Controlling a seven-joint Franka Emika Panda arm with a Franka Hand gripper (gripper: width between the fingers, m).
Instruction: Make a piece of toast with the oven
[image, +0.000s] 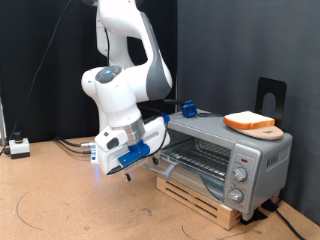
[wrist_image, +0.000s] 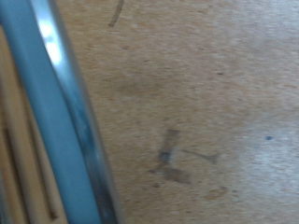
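Observation:
The silver oven (image: 225, 150) stands on a low wooden pallet (image: 200, 195) at the exterior view's right. Its front door seems swung down, and the wire rack (image: 195, 155) shows inside. The piece of toast (image: 248, 121) lies on a round light-wood board (image: 262, 131) on top of the oven. My gripper (image: 122, 165), with blue parts on a white hand, hangs low beside the door's outer edge, pointing down at the table. The wrist view shows no fingers. It shows only a shiny grey-blue bar (wrist_image: 61, 112), wooden slats (wrist_image: 19, 159) and bare table.
A small blue object (image: 187, 107) sits on the oven's top at its far corner. A black bracket (image: 270, 98) stands behind the board. A white box (image: 20, 147) with cables lies at the exterior view's left on the brown table (image: 70, 200). Black curtains hang behind.

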